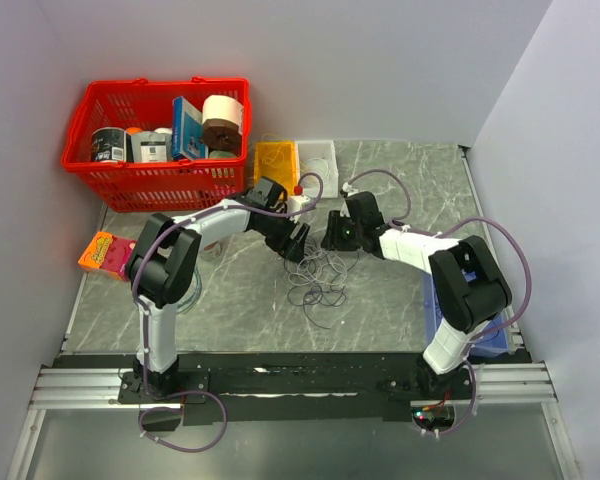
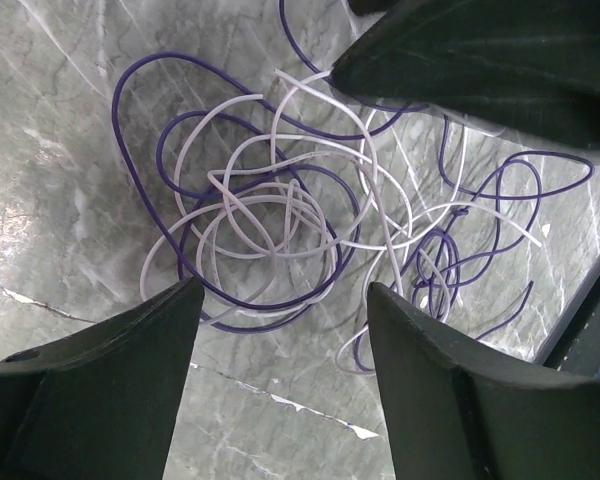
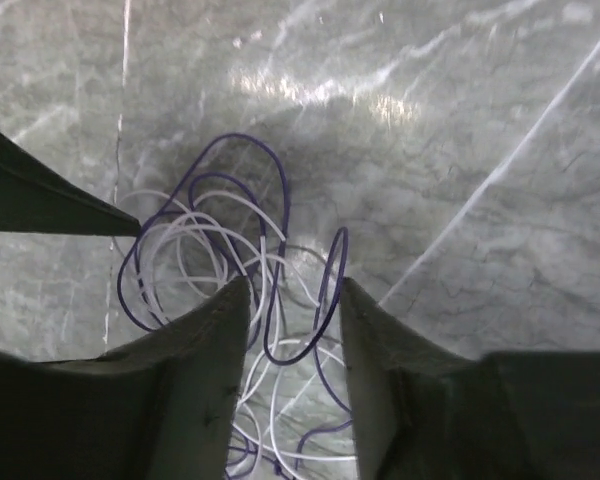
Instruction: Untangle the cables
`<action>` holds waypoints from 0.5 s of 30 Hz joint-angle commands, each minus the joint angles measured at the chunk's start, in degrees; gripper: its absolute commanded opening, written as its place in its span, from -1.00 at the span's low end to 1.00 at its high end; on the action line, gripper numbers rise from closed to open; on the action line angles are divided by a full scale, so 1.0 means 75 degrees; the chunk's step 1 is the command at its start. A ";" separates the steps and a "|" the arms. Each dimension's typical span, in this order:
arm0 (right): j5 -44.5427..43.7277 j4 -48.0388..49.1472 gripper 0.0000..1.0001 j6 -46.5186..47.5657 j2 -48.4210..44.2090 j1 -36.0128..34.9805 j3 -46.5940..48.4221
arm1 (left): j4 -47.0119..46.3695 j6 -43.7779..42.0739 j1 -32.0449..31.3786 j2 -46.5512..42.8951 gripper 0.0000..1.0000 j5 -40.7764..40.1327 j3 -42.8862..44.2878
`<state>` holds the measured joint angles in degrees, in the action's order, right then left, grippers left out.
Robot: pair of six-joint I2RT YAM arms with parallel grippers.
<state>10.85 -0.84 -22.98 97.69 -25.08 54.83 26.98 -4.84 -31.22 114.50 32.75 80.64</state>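
The cables (image 1: 316,278) lie in a tangled heap on the marble table, mid-centre. Only dark purple and pale white loops show; no yellow-orange one is in view. My left gripper (image 1: 298,242) hovers over the heap's far left edge, open and empty. In the left wrist view the cables (image 2: 280,220) lie just beyond its open gripper (image 2: 285,290). My right gripper (image 1: 335,234) hovers over the far right edge, open. In the right wrist view a purple loop (image 3: 325,290) sits between the spread fingers of the gripper (image 3: 293,285), not pinched.
A red basket (image 1: 120,175) full of goods stands back left. A yellow bin (image 1: 276,160) and a white bin (image 1: 318,158) stand behind the grippers. An orange packet (image 1: 104,252) lies left, and a blue box (image 1: 435,315) right.
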 commanded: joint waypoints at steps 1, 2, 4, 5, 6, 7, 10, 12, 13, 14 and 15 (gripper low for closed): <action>0.0112 0.0077 -0.54 -0.0217 -0.0040 0.0133 0.0178 | -0.0058 0.0118 -0.0067 -0.0020 0.41 0.0401 0.0146; 0.0088 0.0089 -0.78 -0.0217 -0.0076 0.0145 0.0155 | -0.0082 0.0118 -0.0067 0.0015 0.36 0.0461 0.0135; -0.0017 0.0077 -1.00 -0.0170 -0.0320 0.0145 0.0108 | -0.0094 0.0223 -0.0079 0.0085 0.34 0.0590 0.0169; -0.0017 -0.0004 -1.00 -0.0100 -0.0450 0.0145 0.0119 | -0.0071 0.0235 -0.0102 0.0190 0.32 0.0648 0.0239; -0.0017 -0.0075 -1.00 0.0051 -0.0590 0.0133 0.0212 | 0.0011 0.0270 -0.0114 0.0260 0.31 0.0695 0.0263; -0.0122 -0.0168 -1.00 0.0134 -0.0998 0.0122 0.0248 | 0.0047 0.0282 -0.0114 0.0307 0.28 0.0765 0.0310; -0.0472 -0.0578 -1.00 0.0649 -0.2144 0.0005 0.0435 | 0.0164 0.0271 -0.0114 0.0472 0.16 0.0906 0.0451; -0.0754 -0.0986 -1.00 0.1174 -0.2780 -0.0218 0.0692 | 0.0141 0.0247 -0.0114 0.0460 0.11 0.0825 0.0439; -0.0883 -0.1117 -1.00 0.1375 -0.3352 -0.0323 0.0809 | 0.0117 0.0235 -0.0114 0.0449 0.10 0.0801 0.0439; -0.1151 -0.1246 -1.00 0.1586 -0.3612 -0.0428 0.0938 | 0.0094 0.0235 -0.0114 0.0437 0.07 0.0778 0.0428; -0.1270 -0.1398 -1.00 0.1971 -0.3870 -0.0638 0.1218 | 0.0105 0.0212 -0.0114 0.0425 0.05 0.0766 0.0439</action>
<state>7.25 -8.71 -17.65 80.25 -25.96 56.31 27.86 -3.57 -31.81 118.17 36.77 81.78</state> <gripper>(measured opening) 0.012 0.541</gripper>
